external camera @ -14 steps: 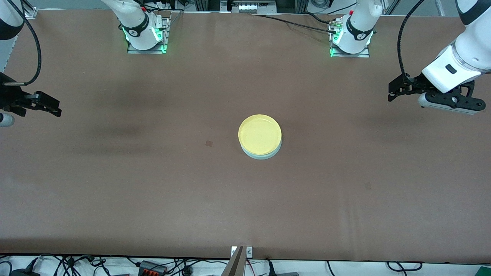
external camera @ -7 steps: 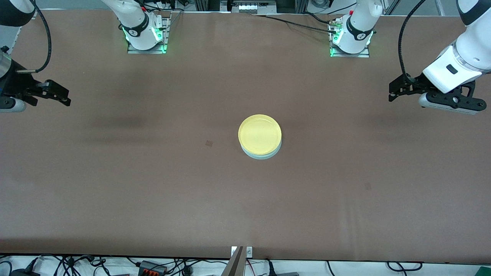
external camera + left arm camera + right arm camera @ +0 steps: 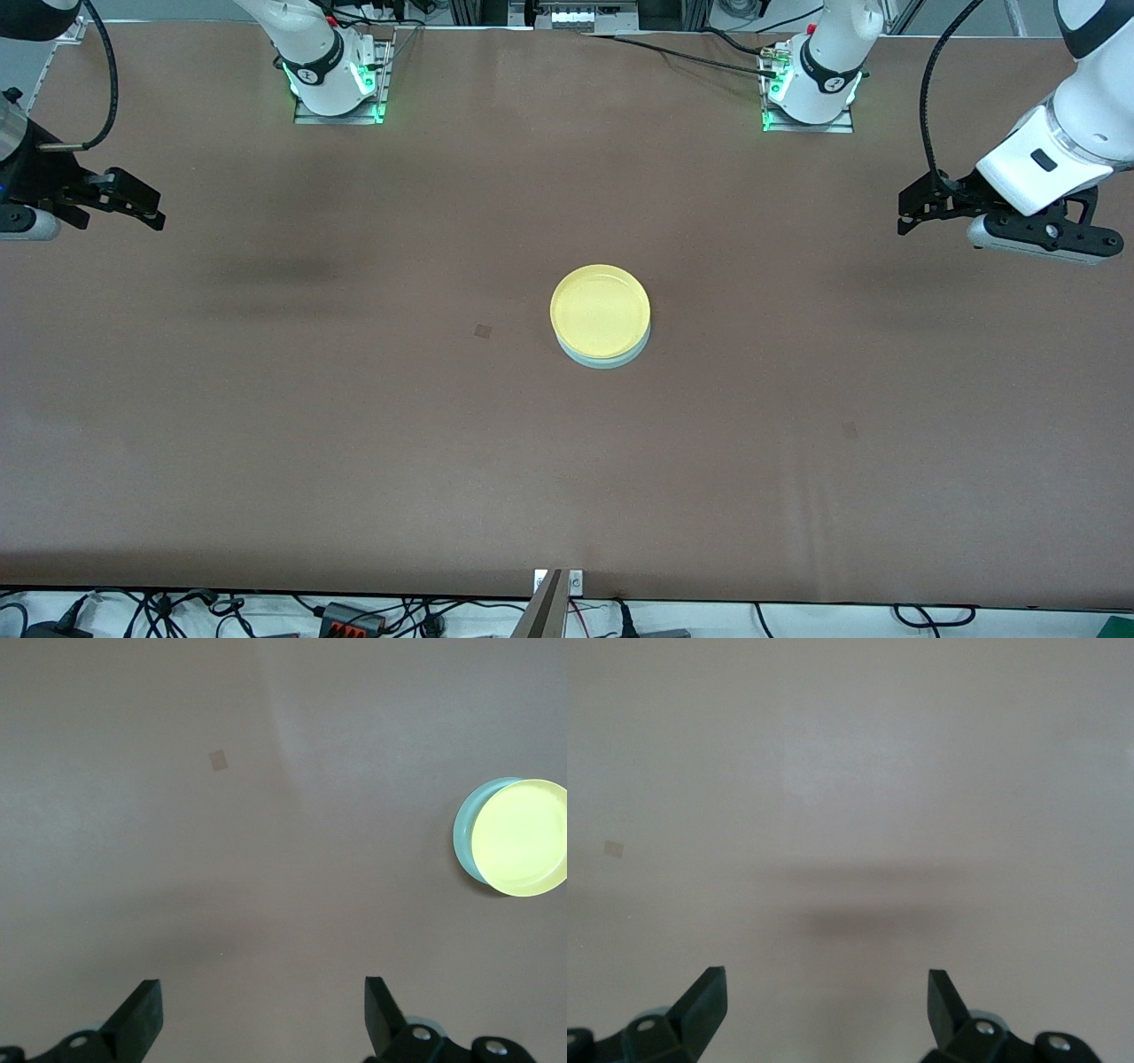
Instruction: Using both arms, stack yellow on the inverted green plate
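Note:
The yellow plate (image 3: 600,310) sits on top of the pale green plate (image 3: 602,358) in the middle of the table; only a crescent of the green plate's rim shows under it. Both also show in the left wrist view, the yellow plate (image 3: 523,837) over the green plate (image 3: 464,831). My left gripper (image 3: 912,208) is open and empty, raised over the table toward the left arm's end. My right gripper (image 3: 146,206) is open and empty, raised over the table toward the right arm's end. Neither touches the plates.
The brown table (image 3: 354,425) carries small darker patches (image 3: 483,331) beside the plates. The arm bases (image 3: 332,75) stand along the table's edge farthest from the front camera. Cables lie past the table's edge nearest the camera.
My right gripper has drawn a little toward the bases' edge of the table. The left gripper and the plates have barely moved.

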Tool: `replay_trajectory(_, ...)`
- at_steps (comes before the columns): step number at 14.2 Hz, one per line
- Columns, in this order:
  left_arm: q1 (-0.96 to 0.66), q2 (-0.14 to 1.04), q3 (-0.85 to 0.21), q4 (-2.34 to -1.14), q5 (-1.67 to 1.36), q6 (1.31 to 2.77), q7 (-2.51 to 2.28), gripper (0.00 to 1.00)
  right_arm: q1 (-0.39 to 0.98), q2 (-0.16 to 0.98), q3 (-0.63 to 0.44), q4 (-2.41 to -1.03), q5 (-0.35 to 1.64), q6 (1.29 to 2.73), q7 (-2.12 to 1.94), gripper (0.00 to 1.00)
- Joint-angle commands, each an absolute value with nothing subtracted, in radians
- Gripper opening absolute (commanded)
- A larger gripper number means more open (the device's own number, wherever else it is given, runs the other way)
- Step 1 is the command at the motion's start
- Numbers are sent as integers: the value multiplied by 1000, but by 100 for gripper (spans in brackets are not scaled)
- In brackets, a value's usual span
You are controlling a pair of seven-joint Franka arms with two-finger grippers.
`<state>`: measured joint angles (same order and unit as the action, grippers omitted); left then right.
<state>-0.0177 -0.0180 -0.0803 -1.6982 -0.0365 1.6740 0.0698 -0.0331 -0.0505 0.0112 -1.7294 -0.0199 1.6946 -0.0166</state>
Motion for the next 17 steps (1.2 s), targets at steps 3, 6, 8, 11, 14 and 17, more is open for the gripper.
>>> replay_trajectory(3,-14,-5,-84,-1667,-17,1652,66,100,-46,-58,20,-1709,-15,1686,-12,100)
replay_trajectory(6,-14,-5,-84,-1667,-17,1651,66,100,-34,-55,12,-1707,-9,1690,-17,100)
replay_trajectory(8,-15,-5,-84,-1667,-17,1651,66,100,6,-46,-26,-1704,-8,1695,-17,100)
replay_trajectory(11,-15,-5,-84,-1667,-17,1651,66,100,-2,-43,-26,-1704,-8,1704,-20,100)
replay_trajectory(14,-14,-5,-84,-1667,-17,1651,67,100,2,-48,-26,-1706,-18,1700,-21,100)
replay_trajectory(17,-14,-5,-84,-1667,-17,1651,66,100,6,-48,-25,-1712,-20,1695,-18,100)
